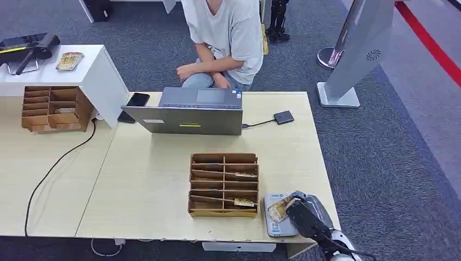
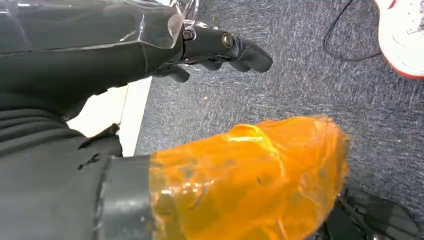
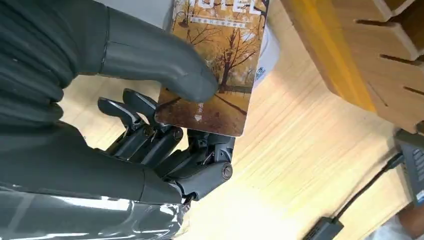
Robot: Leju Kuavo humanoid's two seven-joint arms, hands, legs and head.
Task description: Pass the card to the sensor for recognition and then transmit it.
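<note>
The right hand (image 1: 296, 209) pinches the card (image 3: 217, 70) between thumb and fingers, holding it over the grey sensor (image 1: 278, 224) at the near right corner of the worktop (image 1: 152, 179), just beside the wooden organizer (image 1: 223, 185); the left hand (image 2: 220, 47) hangs above the carpet, fingers open with nothing in them; a person (image 1: 228, 38) sits behind the laptop (image 1: 187, 111) across the worktop.

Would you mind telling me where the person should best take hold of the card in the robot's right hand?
By the free end of the card, opposite the right hand. The thumb presses on one face, fingers beneath, so pinch both faces from the far edge.
</note>
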